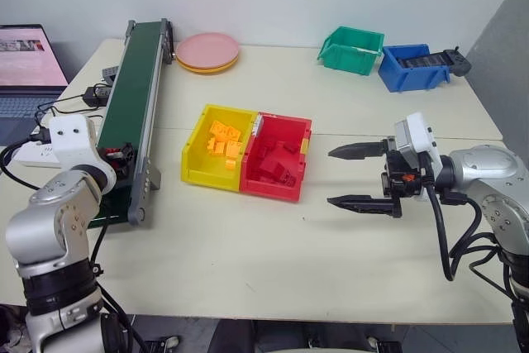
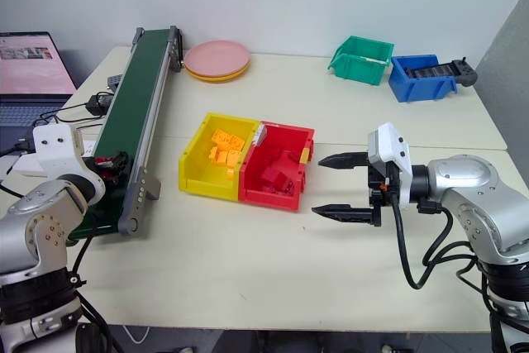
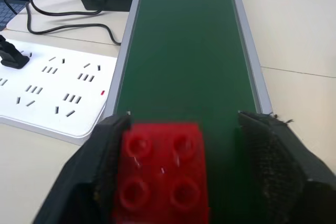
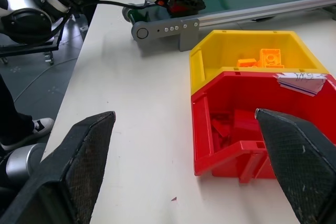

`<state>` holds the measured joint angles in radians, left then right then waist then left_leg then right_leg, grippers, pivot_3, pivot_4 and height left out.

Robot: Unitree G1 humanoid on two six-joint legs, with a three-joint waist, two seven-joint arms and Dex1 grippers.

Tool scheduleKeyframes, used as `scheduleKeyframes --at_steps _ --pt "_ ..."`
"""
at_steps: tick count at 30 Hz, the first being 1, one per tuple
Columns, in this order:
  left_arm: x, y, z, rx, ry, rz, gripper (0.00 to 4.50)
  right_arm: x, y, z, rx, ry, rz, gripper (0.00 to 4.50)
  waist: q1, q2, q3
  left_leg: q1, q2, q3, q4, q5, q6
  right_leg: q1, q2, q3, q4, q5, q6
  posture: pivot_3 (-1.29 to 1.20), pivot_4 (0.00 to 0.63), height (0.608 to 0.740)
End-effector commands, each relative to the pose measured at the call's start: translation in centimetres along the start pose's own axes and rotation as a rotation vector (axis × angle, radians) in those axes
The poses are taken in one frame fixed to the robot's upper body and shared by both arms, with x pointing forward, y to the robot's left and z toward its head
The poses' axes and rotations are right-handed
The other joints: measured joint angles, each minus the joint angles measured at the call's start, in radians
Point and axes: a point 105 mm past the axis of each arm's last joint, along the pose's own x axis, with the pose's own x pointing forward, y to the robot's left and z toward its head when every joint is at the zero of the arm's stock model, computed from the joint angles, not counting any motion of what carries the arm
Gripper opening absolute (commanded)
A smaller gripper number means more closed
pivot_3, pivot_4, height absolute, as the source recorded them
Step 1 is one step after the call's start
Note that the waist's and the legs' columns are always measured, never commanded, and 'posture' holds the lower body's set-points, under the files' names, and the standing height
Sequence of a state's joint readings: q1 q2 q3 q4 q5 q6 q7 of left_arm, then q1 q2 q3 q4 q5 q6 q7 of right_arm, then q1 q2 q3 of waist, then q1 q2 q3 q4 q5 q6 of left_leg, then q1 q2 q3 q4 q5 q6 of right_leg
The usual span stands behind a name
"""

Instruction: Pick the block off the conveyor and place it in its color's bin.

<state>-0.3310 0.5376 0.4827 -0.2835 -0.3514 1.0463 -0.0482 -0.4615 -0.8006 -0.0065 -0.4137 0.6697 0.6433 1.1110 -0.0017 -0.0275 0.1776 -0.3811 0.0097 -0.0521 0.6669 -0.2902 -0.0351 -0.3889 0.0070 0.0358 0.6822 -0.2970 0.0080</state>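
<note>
The red block (image 3: 163, 174) lies on the dark-green conveyor (image 1: 136, 80) at its near end. My left gripper (image 3: 184, 124) is down over the belt with the block between its fingers. One finger rests against the block's side; a strip of belt shows between the block and the other finger. In the head views this gripper (image 1: 120, 155) is at the belt's near end. The red bin (image 1: 307, 150) stands mid-table with red bricks inside. To its right, my right gripper (image 1: 331, 177) hangs open and empty above the table, pointing at the bin.
A yellow bin (image 1: 194, 159) with orange bricks touches the red bin's left side. Green (image 1: 351, 49) and blue (image 1: 413, 68) bins stand at the back right, pink plates (image 1: 207, 51) by the belt's far end. A white power strip (image 3: 52, 87), cables and a laptop (image 1: 25, 64) lie left of the conveyor.
</note>
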Motion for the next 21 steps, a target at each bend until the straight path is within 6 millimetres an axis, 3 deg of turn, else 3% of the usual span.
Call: scheduleKeyframes --at_steps 1,4,9,15,21 --pt "-1.9 0.9 1.5 0.007 -0.073 0.067 2.17 -0.1 -0.3 1.3 -0.057 -0.031 0.0 4.5 -0.001 0.0 0.0 0.0 0.0 0.0 0.0 0.0 0.0 0.0 0.0 0.0 0.0 0.0 0.0 0.0 0.15 0.74" --pt "-2.4 1.2 2.0 0.0 -0.096 0.089 1.56 0.0 -0.5 1.3 -0.06 -0.035 0.007 4.5 0.0 0.0 0.0 0.0 0.0 -0.001 0.0 0.0 0.0 0.0 0.0 -0.001 0.001 0.0 0.0 0.0 0.15 0.74" --pt "-2.9 0.6 3.8 0.061 -0.163 0.074 1.53 0.0 -0.6 1.4 -0.068 -0.032 0.013 4.5 0.0 0.0 0.0 0.0 0.0 0.0 0.0 0.0 0.0 0.0 0.0 -0.001 0.0 0.0 0.0 0.0 0.15 0.74" --pt "-2.6 -3.1 7.0 0.169 -0.238 -0.127 1.53 -0.6 -0.3 1.4 -0.073 -0.018 0.0 4.5 0.003 -0.001 0.0 0.0 0.0 -0.001 0.0 0.0 0.0 0.0 0.0 -0.001 0.0 0.0 0.0 0.0 0.15 0.74" --pt "-3.3 -10.4 7.5 0.27 -0.245 -0.499 1.53 -1.4 0.4 1.2 -0.064 0.008 -0.026 4.5 0.003 -0.001 0.0 -0.001 0.0 -0.001 0.0 0.0 0.0 0.0 0.0 -0.001 -0.001 0.0 0.0 0.0 0.15 0.74"
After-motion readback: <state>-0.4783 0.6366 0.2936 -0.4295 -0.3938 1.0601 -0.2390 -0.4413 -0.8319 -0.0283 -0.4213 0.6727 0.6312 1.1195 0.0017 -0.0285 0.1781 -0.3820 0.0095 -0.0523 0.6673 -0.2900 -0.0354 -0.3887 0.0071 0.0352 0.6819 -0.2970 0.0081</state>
